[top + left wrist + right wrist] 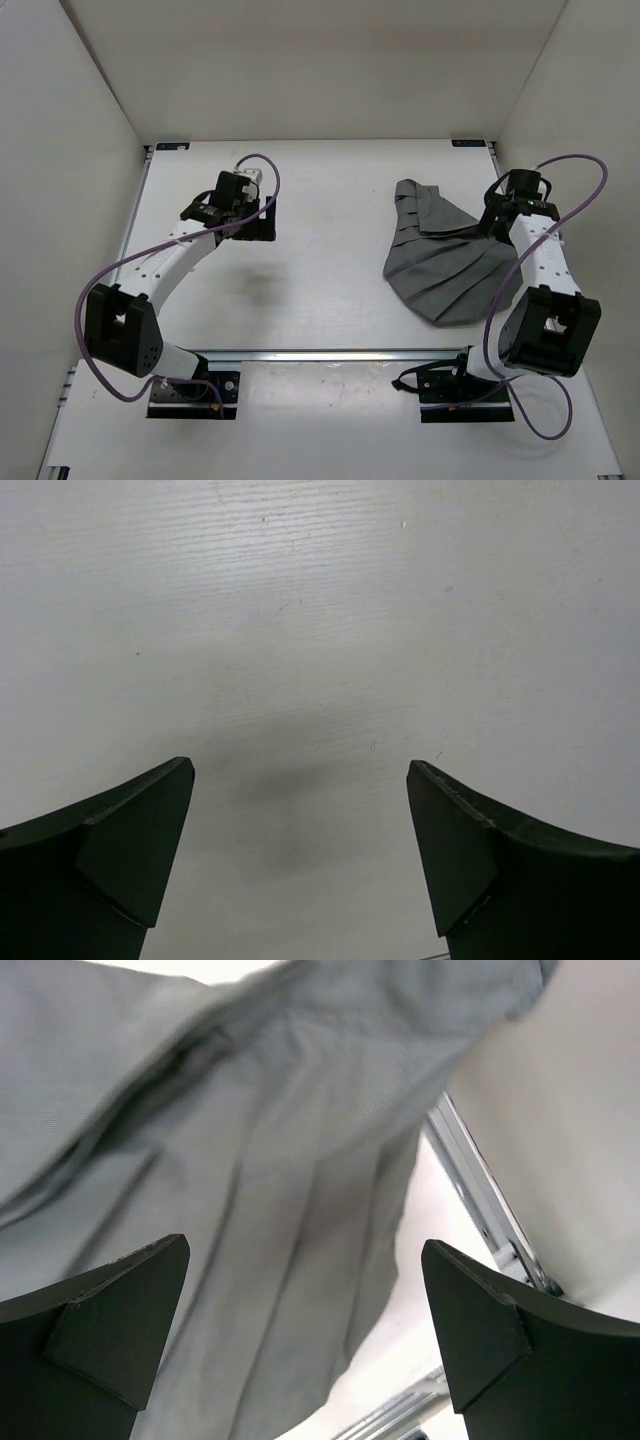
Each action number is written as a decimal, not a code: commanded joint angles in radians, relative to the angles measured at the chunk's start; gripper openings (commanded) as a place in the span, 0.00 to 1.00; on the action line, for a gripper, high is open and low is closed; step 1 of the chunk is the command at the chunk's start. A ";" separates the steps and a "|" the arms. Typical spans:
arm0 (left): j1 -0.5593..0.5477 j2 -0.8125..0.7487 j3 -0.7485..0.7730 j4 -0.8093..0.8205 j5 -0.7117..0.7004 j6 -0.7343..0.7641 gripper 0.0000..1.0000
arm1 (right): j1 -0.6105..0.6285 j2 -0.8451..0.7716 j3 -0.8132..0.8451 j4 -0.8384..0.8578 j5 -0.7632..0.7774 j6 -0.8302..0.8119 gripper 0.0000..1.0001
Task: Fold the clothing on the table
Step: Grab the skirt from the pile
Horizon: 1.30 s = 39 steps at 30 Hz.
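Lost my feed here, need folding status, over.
Left gripper open over bare table. Right gripper open over the clothing, nothing held. Clothing rumpled, partly doubled over, at table's right. No obstruction seen.

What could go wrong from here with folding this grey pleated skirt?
1. The clothing lies crumpled near the right rail of the table; a pull might drag it off the edge.
2. The right tool hangs open over overlapping pleats and could pinch several layers.
3. The left tool is open over bare table, far away, so a one-sided lift may twist it.
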 commanded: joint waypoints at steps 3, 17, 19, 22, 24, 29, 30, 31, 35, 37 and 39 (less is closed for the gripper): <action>0.014 0.013 0.026 0.044 0.054 0.029 0.99 | -0.042 0.079 -0.029 0.008 0.114 0.052 0.99; -0.004 0.051 0.039 0.062 0.143 0.033 0.98 | -0.088 0.043 -0.095 0.254 0.048 -0.026 0.99; -0.006 0.050 0.025 0.071 0.154 0.032 0.98 | -0.071 0.058 -0.084 0.279 0.057 0.029 0.99; -0.006 0.047 0.025 0.076 0.178 0.026 0.98 | -0.022 0.084 -0.061 0.320 0.108 0.074 0.99; -0.001 0.047 0.023 0.080 0.175 0.026 0.99 | 0.010 0.127 -0.035 0.343 0.135 0.104 0.99; 0.013 0.039 0.020 0.083 0.197 0.039 0.99 | -0.007 0.216 0.020 0.354 0.112 0.212 0.97; 0.016 0.044 0.028 0.082 0.203 0.035 0.99 | -0.005 0.227 0.022 0.366 0.112 0.215 0.97; 0.016 0.041 0.030 0.085 0.198 0.038 0.98 | 0.004 0.233 0.017 0.397 0.120 0.221 0.97; 0.020 0.041 0.027 0.083 0.214 0.043 0.99 | 0.021 0.313 0.075 0.376 0.241 0.218 0.96; 0.025 0.048 0.023 0.082 0.226 0.041 0.99 | 0.022 0.362 0.108 0.362 0.249 0.220 0.96; 0.031 0.059 0.022 0.082 0.229 0.044 0.99 | 0.021 0.385 0.112 0.380 0.255 0.215 0.96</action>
